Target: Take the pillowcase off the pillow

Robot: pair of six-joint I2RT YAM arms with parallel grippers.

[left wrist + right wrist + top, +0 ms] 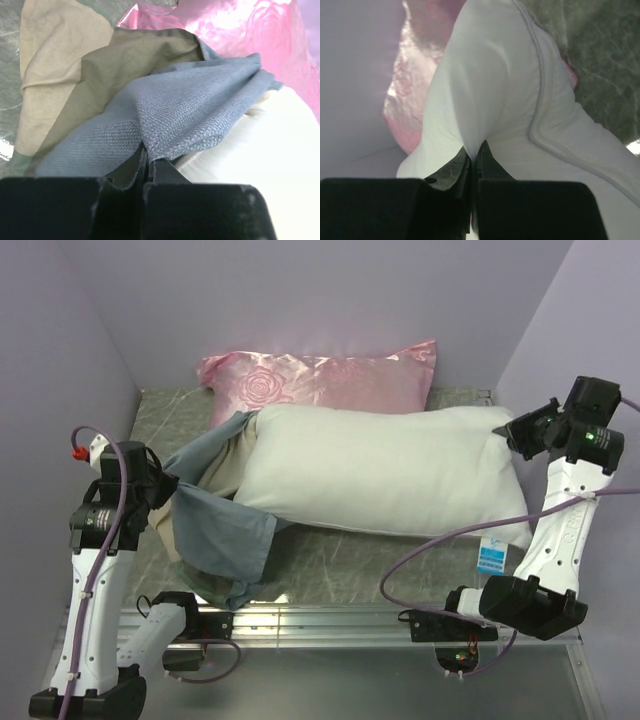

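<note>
The white pillow (385,472) is held up over the table, almost wholly bare. The pillowcase (215,510), blue-grey with tan and green checks inside, hangs bunched over the pillow's left end only. My left gripper (165,480) is shut on a fold of the pillowcase's blue-grey fabric (190,110) at the left. My right gripper (510,435) is shut on a pinch of the pillow's white cloth (485,100) at its upper right corner. A small blue tag (490,558) hangs at the pillow's lower right corner.
The shiny pink rose-patterned pillow (320,375) lies behind the white one, against the back wall; it also shows in the left wrist view (250,30). Purple walls close in the left, back and right. A metal rail (330,620) runs along the near edge.
</note>
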